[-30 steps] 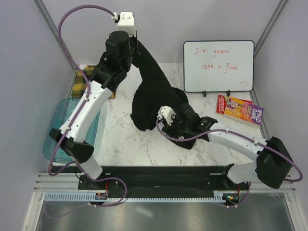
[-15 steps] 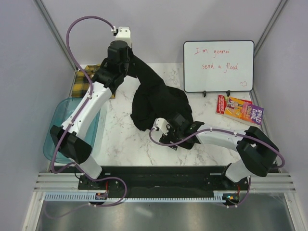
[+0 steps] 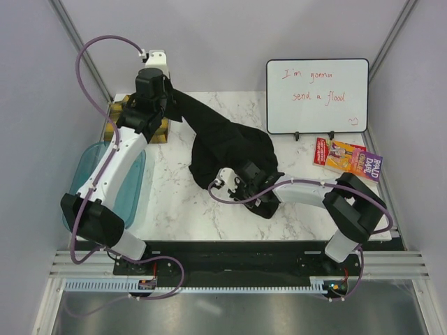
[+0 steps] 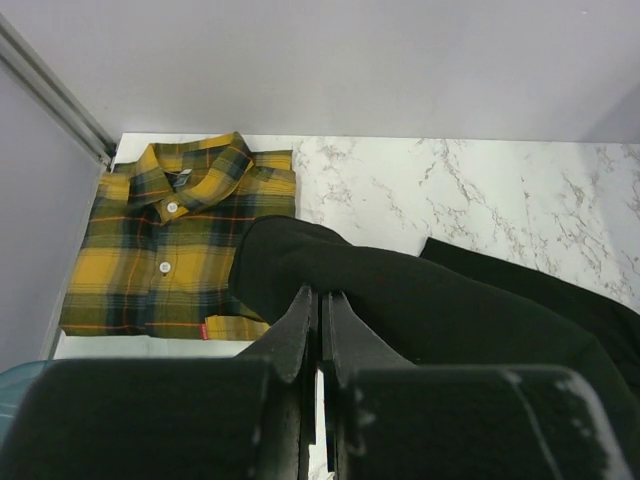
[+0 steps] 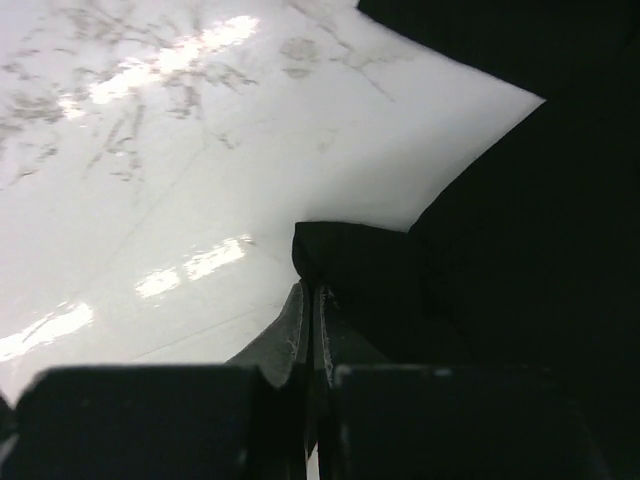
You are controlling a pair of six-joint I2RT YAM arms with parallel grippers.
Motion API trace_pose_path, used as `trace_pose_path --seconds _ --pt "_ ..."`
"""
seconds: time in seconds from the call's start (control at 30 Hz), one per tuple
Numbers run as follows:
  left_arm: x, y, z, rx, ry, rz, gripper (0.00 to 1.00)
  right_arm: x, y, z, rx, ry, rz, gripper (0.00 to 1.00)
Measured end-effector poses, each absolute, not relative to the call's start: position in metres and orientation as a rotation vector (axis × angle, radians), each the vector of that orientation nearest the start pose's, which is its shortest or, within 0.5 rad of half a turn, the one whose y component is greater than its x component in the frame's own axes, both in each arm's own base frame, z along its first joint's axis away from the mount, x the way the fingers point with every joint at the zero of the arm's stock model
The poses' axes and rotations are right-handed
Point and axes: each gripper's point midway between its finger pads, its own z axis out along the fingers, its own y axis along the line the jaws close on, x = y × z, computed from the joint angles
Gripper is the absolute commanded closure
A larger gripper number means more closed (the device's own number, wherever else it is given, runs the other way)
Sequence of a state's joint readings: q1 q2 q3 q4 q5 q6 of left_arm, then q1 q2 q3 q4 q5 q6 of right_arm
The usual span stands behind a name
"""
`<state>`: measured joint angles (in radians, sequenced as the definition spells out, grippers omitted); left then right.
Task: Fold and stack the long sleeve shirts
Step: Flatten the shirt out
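Note:
The black long sleeve shirt (image 3: 230,148) lies bunched at mid-table, with one end pulled up and out toward the back left. My left gripper (image 3: 165,98) is shut on that raised end (image 4: 400,300), its tips (image 4: 320,295) pinching the cloth. Just below it the yellow-and-black plaid shirt (image 4: 180,240) lies folded at the back left corner, partly hidden by the arm in the top view (image 3: 114,124). My right gripper (image 3: 237,190) sits low at the shirt's near edge. Its tips (image 5: 308,290) are shut on a folded corner of black cloth (image 5: 350,258).
A translucent blue tub (image 3: 115,192) stands on the table's left side. A whiteboard (image 3: 318,95) is propped at the back right, with a colourful book (image 3: 347,159) in front of it. White marble table (image 3: 181,202) shows on the near left.
My left gripper has carried its end of the black shirt left, over the plaid shirt, stretching the cloth. The right gripper came down and shut on the shirt's near edge.

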<state>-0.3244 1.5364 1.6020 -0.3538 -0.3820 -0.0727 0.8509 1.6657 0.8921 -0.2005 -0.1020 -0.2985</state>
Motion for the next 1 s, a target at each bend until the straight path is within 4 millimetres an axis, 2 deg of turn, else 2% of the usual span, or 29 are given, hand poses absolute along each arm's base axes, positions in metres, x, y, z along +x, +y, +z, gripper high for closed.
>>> trace_pose_path --seconds 0.07,0.13,0.2,0.23,0.3,0.33,0.37,0.43,0.47,0.5,0.57,0.67,0.7,0.8,0.87,0.9,0.93,1.0 --pt "0.460 -0.083 0.347 -0.040 1.835 0.078 0.98 0.231 0.286 0.021 -1.449 2.149 0.406 1.00" --pt "0.456 -0.079 0.349 -0.042 1.829 0.072 0.98 0.220 0.294 0.032 -1.457 2.150 0.506 1.00" --pt "0.453 -0.076 0.351 -0.040 1.824 0.073 0.98 0.212 0.306 0.060 -1.443 2.110 0.617 1.00" --pt "0.451 -0.074 0.352 -0.038 1.821 0.074 0.98 0.210 0.313 0.081 -1.426 2.069 0.671 1.00" --pt "0.446 -0.073 0.356 -0.027 1.813 0.073 0.98 0.210 0.326 0.145 -1.355 1.930 0.790 1.00" --pt "0.443 -0.072 0.359 -0.017 1.806 0.074 0.98 0.211 0.327 0.170 -1.320 1.874 0.828 1.00" --pt "0.441 -0.072 0.362 -0.004 1.798 0.076 0.98 0.214 0.320 0.199 -1.265 1.813 0.864 1.00" --pt "0.436 -0.073 0.371 0.025 1.777 0.074 0.98 0.229 0.287 0.246 -1.117 1.748 0.867 1.00" --pt "0.433 -0.074 0.376 0.054 1.767 0.068 0.98 0.240 0.267 0.260 -1.042 1.738 0.837 1.00" --pt "0.431 -0.077 0.380 0.087 1.756 0.056 0.98 0.253 0.239 0.269 -0.952 1.743 0.791 1.00" --pt "0.427 -0.084 0.386 0.152 1.740 0.033 0.98 0.274 0.181 0.265 -0.790 1.806 0.668 1.00" --pt "0.424 -0.106 0.390 0.274 1.728 -0.019 0.98 0.288 0.113 0.222 -0.617 1.982 0.530 1.00" --pt "0.424 -0.115 0.390 0.315 1.731 -0.037 0.98 0.291 0.094 0.202 -0.560 2.065 0.509 0.84" --pt "0.429 -0.147 0.382 0.426 1.754 -0.088 0.98 0.302 0.046 0.143 -0.384 2.313 0.493 0.45" --pt "0.437 -0.173 0.366 0.494 1.794 -0.124 0.98 0.300 0.029 0.109 -0.314 2.469 0.528 0.36" --pt "0.443 -0.184 0.357 0.520 1.817 -0.136 0.98 0.299 0.024 0.098 -0.301 2.521 0.547 0.31" --pt "0.449 -0.195 0.346 0.543 1.843 -0.146 0.98 0.298 0.020 0.093 -0.294 2.552 0.559 0.19" --pt "0.458 -0.211 0.325 0.575 1.898 -0.163 0.98 0.300 0.013 0.096 -0.316 2.545 0.550 0.02"
